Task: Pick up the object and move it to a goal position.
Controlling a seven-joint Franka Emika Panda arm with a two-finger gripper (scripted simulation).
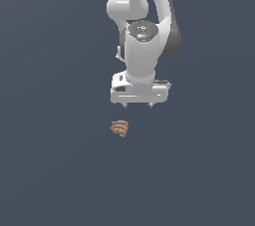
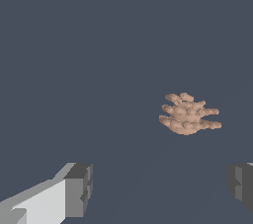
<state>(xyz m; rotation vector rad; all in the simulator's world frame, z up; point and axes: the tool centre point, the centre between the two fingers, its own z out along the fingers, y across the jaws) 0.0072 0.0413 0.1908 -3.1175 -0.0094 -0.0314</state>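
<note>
Reddish-brown and ridged, the small lumpy object (image 1: 119,128) is shown lying free on the dark grey surface (image 1: 50,170), below the white robot gripper (image 1: 139,104) and towards the exterior view's left. The jaws are seen spread wide in the wrist view, with nothing held between the grey fingertips (image 2: 79,188). The approach step is judged to be in hand; centring over the object (image 2: 189,114) and descent are required next.

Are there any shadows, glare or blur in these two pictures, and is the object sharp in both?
Exterior view: flat, even light, no cast shadow under the object, only a soft highlight on the arm's round cap; the object is small but sharp. Wrist view: no blur or glare, the object shows its bumps clearly; the gripper fingers are cut by the frame edge.
</note>
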